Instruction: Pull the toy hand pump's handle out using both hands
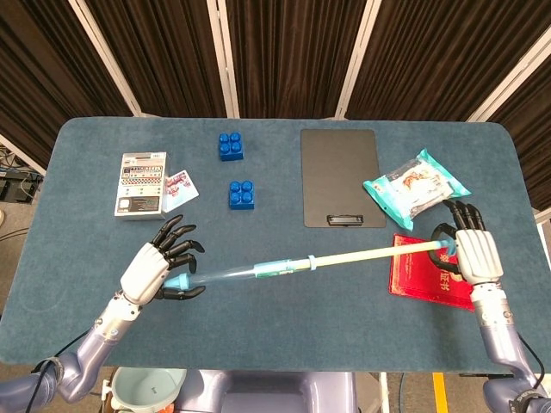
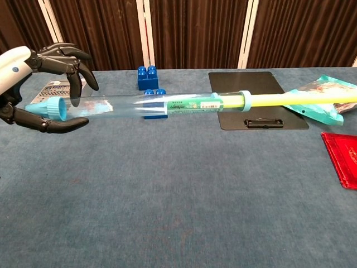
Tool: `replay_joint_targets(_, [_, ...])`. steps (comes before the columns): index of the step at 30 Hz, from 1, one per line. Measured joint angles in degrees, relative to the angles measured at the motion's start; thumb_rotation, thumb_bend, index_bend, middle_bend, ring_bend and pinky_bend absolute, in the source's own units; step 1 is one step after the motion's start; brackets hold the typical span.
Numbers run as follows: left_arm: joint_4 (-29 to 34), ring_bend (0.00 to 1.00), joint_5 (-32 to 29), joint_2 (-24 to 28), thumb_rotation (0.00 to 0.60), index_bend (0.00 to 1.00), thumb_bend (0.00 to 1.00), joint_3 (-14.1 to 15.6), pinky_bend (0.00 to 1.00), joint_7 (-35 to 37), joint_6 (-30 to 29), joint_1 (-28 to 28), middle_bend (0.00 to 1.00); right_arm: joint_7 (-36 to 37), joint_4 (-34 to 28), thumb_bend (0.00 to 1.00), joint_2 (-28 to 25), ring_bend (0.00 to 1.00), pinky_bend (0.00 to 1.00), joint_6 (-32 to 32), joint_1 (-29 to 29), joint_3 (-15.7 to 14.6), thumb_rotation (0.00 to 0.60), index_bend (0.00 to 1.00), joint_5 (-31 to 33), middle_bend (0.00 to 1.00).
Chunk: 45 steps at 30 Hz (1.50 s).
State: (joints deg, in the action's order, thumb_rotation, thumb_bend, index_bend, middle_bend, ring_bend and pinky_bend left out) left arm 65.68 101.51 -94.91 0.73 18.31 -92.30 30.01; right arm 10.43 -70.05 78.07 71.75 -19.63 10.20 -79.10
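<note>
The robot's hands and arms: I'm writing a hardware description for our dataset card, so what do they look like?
Both the left hand and the right hand have glossy white backs and black segmented fingers. The forearms are metallic blue-grey, slim and rounded. A thin black cable loops beside the left forearm near the table edge. No markings are legible.

— How is the toy hand pump (image 1: 225,274) seen?
— A clear barrel with a blue cap at nine o'clock is held above the table.
— And its handle (image 1: 372,253)?
— A pale yellow rod is drawn far out toward three o'clock.
</note>
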Motion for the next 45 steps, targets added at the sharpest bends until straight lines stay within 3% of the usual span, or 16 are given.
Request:
replay_joint_targets(26, [2.64, 0.13, 1.99, 1.57, 0.6, 0.75, 0.4, 0.67, 0.03, -1.9, -1.51, -1.49, 0.37, 1.58, 4.32, 0.4, -0.33, 0.0, 0.0, -3.38, -1.46, 2.26, 0.6, 0.71, 3.86, 0.11])
replay_joint_targets(35, [0.23, 0.13, 1.58, 0.99, 0.6, 0.44, 0.25, 0.35, 0.03, 0.24, -0.55, -1.1, 0.33, 1.07, 5.29, 0.31, -0.17, 0.0, 0.0, -5.26, -1.43, 1.57, 0.6, 0.6, 4.71, 0.07])
replay_joint_targets(45, [-6.96, 0.13, -2.14, 0.29, 0.6, 0.41, 0.24, 0.49, 0.03, 9.16, 2.78, -1.47, 0.33, -2.25, 8.12, 0.3, 1.44, 0.0, 0.0, -10.16, -1.66, 0.99, 0.6, 0.57, 8.48, 0.05])
